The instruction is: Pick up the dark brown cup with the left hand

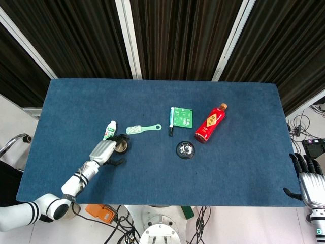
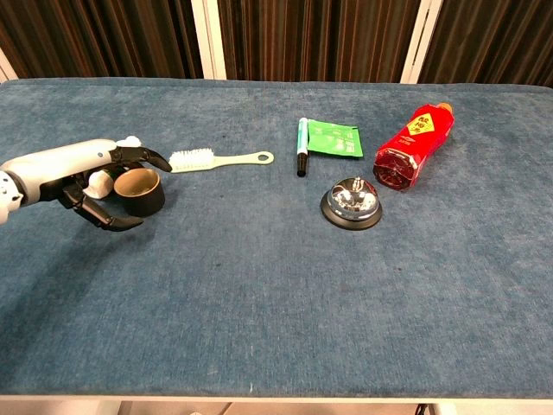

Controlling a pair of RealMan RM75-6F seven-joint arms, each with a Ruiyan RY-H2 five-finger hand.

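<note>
Dark brown cup (image 2: 139, 192) stands upright at the table's (image 2: 285, 285) 9 o'clock side, left hand (image 2: 82, 177) cupped around it with fingers apart, not visibly clamped; likely light, rigid, smooth-walled, so grip mid-wall with thumb opposing fingers.

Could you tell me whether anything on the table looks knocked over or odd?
The red bottle and the small white bottle both lie on their sides. Nothing is spilled. The cup stands upright inside the left hand.

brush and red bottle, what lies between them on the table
A marker and a green packet lie between the brush and the red bottle, side by side; the head view shows it best.
</note>
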